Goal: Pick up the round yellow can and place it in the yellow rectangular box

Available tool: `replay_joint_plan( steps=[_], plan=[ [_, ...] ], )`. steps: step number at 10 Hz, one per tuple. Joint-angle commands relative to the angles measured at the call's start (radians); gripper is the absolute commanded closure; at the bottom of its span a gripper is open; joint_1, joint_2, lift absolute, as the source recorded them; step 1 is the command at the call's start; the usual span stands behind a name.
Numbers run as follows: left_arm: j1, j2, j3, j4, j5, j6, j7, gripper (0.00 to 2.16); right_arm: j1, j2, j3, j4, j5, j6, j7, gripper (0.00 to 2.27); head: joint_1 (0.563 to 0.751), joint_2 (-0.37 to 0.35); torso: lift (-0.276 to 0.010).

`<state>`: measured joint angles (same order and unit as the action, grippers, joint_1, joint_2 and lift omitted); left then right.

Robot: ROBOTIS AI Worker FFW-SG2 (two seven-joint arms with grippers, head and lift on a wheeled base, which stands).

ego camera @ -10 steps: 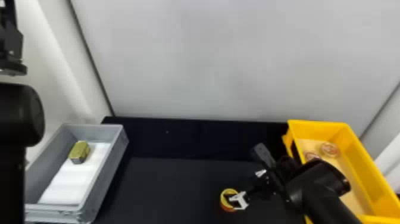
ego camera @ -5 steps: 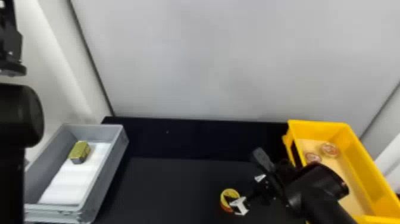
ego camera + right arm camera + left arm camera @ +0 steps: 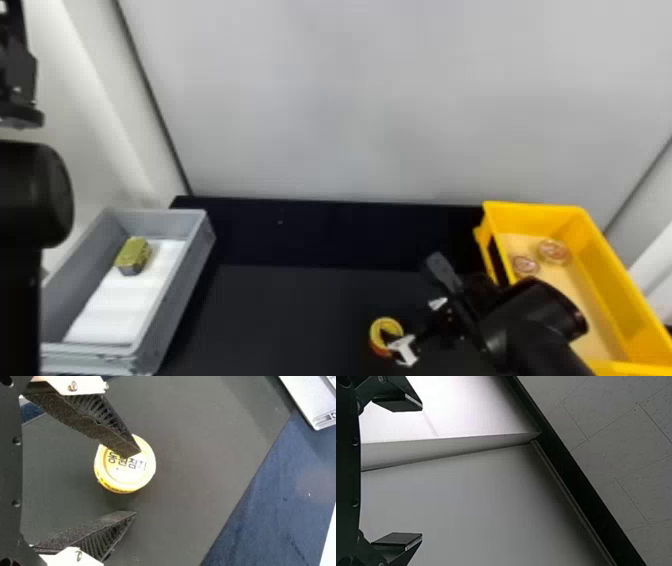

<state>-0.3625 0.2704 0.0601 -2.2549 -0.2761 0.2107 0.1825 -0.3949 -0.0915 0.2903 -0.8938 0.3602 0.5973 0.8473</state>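
I have the round yellow can (image 3: 130,473) sitting flat on the dark counter (image 3: 280,310), on the near side and right of the middle, its lid facing up. My right tool (image 3: 401,312) is over it, fingers spread wide with nothing gripped; one fingertip overlaps the lid, the other stands apart from the can, and I can't tell whether the overlapping one touches. To the right, partly behind my right arm (image 3: 535,320), is the yellow rectangular box (image 3: 607,295), with two round reddish-topped containers (image 3: 554,251) on its floor. At the left I see a grey bin (image 3: 175,300) holding a white sheet (image 3: 120,310) and, toward its far end, a gold-green block (image 3: 134,256). My left tool (image 3: 17,75) is parked up at the left, open wide and empty.
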Motion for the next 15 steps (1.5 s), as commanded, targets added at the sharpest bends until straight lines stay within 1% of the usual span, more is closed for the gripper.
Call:
replay_joint_plan(
  steps=[1,2,5,7,11,13,15],
  plan=[
    [0.000,0.000,0.000,-0.002,0.000,0.001,0.000,0.13,0.008,-0.001,-0.003,-0.010,0.008,0.001,0.009,0.12,0.663,0.054,-0.010],
    [0.000,0.000,0.000,-0.002,0.000,0.003,0.000,0.13,0.021,-0.001,-0.013,-0.042,0.019,0.006,0.012,0.12,0.663,0.054,-0.010],
    [0.002,0.003,0.001,-0.003,0.000,0.004,0.002,0.13,0.025,-0.036,0.026,-0.214,0.014,0.047,0.017,0.11,0.663,0.054,-0.010],
    [0.007,0.006,0.003,-0.005,0.000,0.006,0.002,0.13,0.030,-0.042,0.037,-0.278,0.002,0.063,0.017,0.11,0.663,0.054,-0.010],
    [0.007,0.006,0.001,-0.005,0.000,0.006,0.003,0.13,0.028,-0.044,0.047,-0.271,-0.016,0.053,0.011,0.11,0.663,0.054,-0.010],
    [0.005,0.006,-0.005,-0.005,0.000,0.006,0.005,0.13,0.011,-0.036,0.049,-0.232,-0.024,0.043,0.001,0.12,0.663,0.054,-0.010],
    [0.002,0.006,-0.006,-0.005,0.000,0.007,0.005,0.13,0.010,-0.031,0.061,-0.231,-0.030,0.041,-0.002,0.12,0.663,0.054,-0.010]
  ],
)
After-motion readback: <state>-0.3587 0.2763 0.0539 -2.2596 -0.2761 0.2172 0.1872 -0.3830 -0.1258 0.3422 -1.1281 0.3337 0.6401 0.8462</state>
